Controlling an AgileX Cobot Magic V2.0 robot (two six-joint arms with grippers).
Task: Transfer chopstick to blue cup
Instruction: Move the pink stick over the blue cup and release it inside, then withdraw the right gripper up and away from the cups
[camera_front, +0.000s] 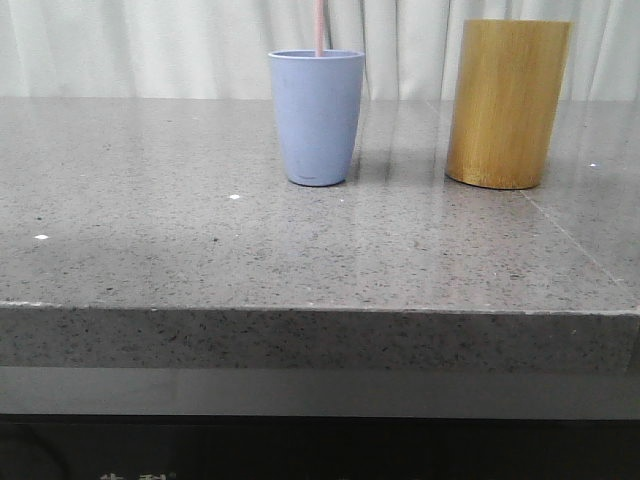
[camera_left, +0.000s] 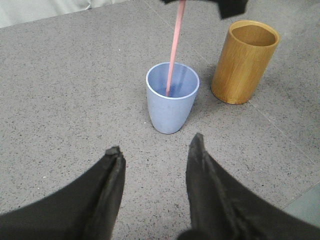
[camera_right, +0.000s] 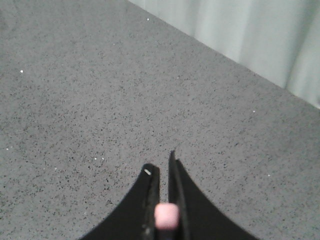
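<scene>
1. The chopstick (camera_left: 173, 50) stood almost upright with its lower end inside the blue cup (camera_front: 316, 118), near the cup's bottom as far as the left wrist view showed. Its upper end was between the fingers of the right gripper (camera_right: 163, 195), where the pink tip was visible in the narrow gap.
2. The fingers of the right gripper were nearly closed and clamped on the chopstick. The dark shape of this gripper was also visible at the upper edge of the left wrist view, above the cup.
3. The left gripper (camera_left: 155, 155) was spread wide and held nothing. It hovered over the tabletop (camera_front: 150, 230), a little apart from the blue cup.
4. The bamboo cylinder (camera_front: 507, 103) stood beside the blue cup, apart from it, and looked empty.
5. In my judgement the step in hand was the last one, the placing: the chopstick was already in the cup but not yet released.
6. The next move probably called for opening the right fingers so the chopstick leans on the rim, and then lifting straight up, so that the light cup is not tipped over.
</scene>
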